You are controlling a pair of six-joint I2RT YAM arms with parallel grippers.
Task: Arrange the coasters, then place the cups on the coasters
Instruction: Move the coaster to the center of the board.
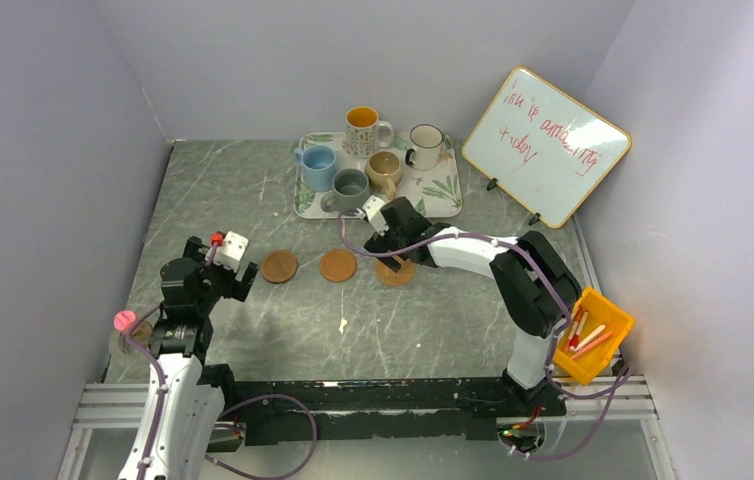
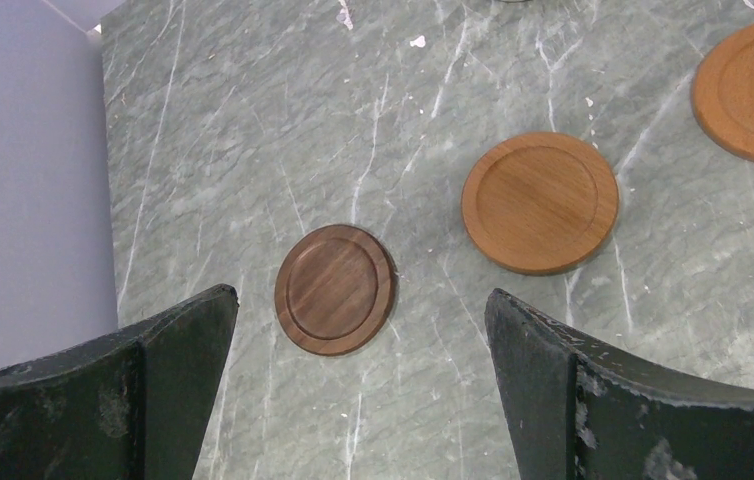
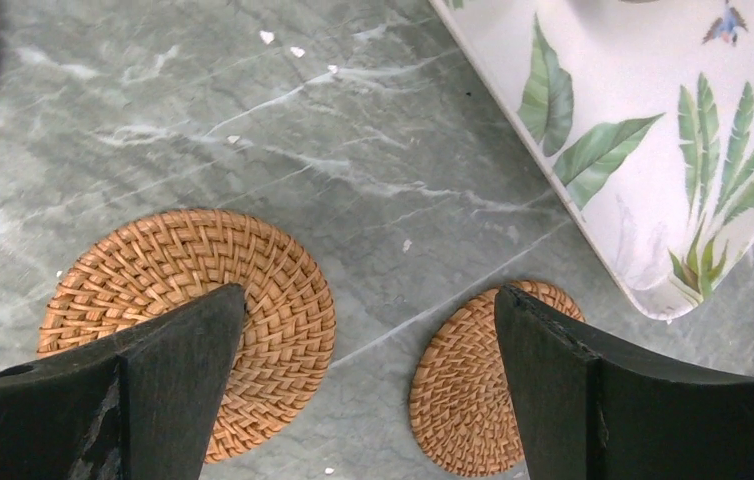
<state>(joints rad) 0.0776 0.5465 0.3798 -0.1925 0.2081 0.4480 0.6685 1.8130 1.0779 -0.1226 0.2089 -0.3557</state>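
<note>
Grey marbled worktop (image 1: 253, 190), seen from my remote station: both pincers stand wide apart, gripping nothing. My left pincer (image 2: 358, 295) hangs above the dark wooden coaster (image 2: 335, 289), with a lighter wooden coaster (image 2: 540, 202) near it. My right pincer (image 3: 368, 290) hangs above two rattan coasters (image 3: 183, 260) (just beside the leaf tray (image 3: 643, 150)). All five cups (image 1: 350, 188) sit on that tray.

Both arms' fingers (image 2: 593, 400) wide apart; left arm (image 1: 185, 300) at the left side, right arm (image 1: 473, 250) about equally far forward in the middle.

Top view looks down from behind; both wrist views face down, close over coasters (image 1: 338, 265) it shares
</note>
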